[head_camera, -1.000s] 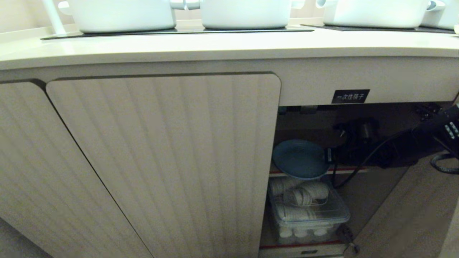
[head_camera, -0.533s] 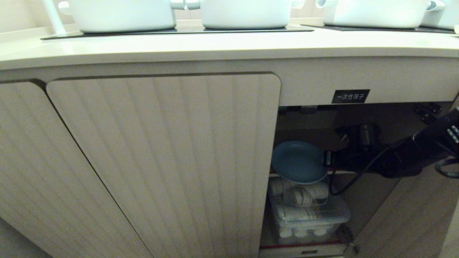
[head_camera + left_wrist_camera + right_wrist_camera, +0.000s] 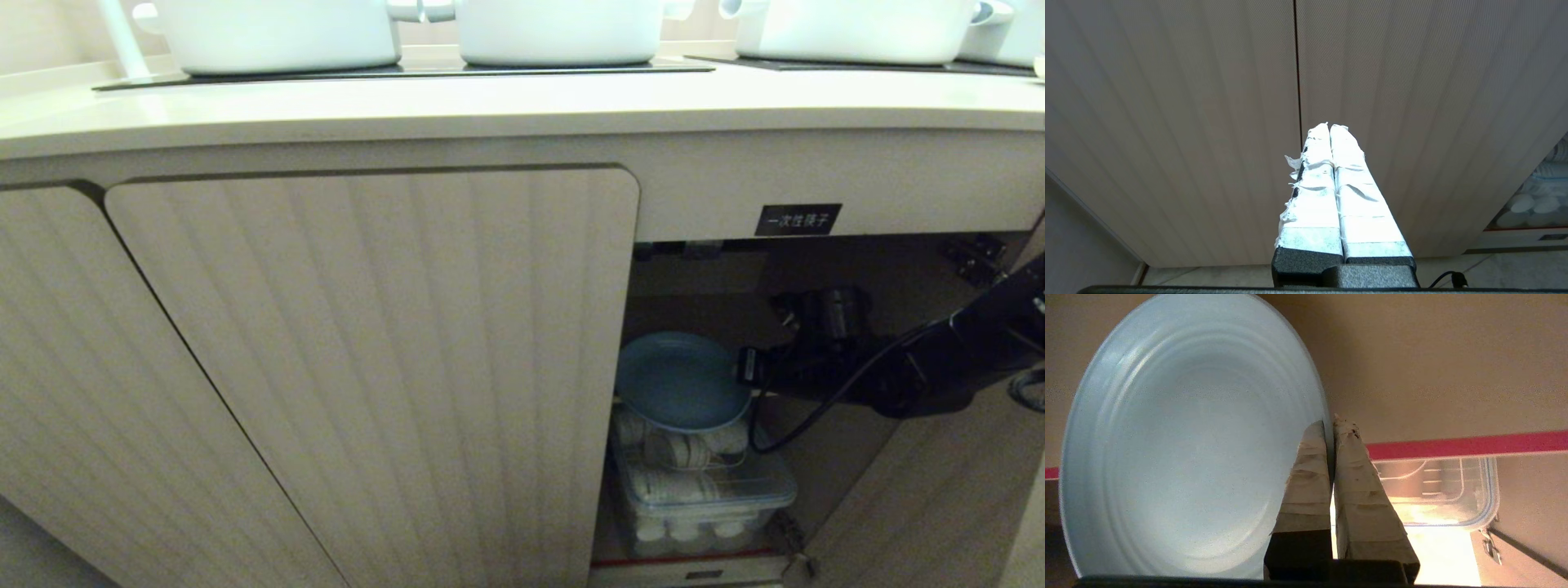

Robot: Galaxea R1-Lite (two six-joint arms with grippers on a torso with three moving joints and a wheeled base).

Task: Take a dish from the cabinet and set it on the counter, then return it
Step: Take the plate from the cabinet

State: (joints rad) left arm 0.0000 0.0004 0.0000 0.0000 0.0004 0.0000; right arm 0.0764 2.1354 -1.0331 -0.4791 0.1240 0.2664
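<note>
Two tape-wrapped fingers of the right gripper (image 3: 1332,428) pinch the near rim of the round, shallow light-blue plate (image 3: 682,382), which extends leftward from them, held inside the open beige ribbed cabinet (image 3: 367,327), below the cream counter (image 3: 522,106). The left gripper (image 3: 1329,130), clenched empty, is parked farther off.
</note>
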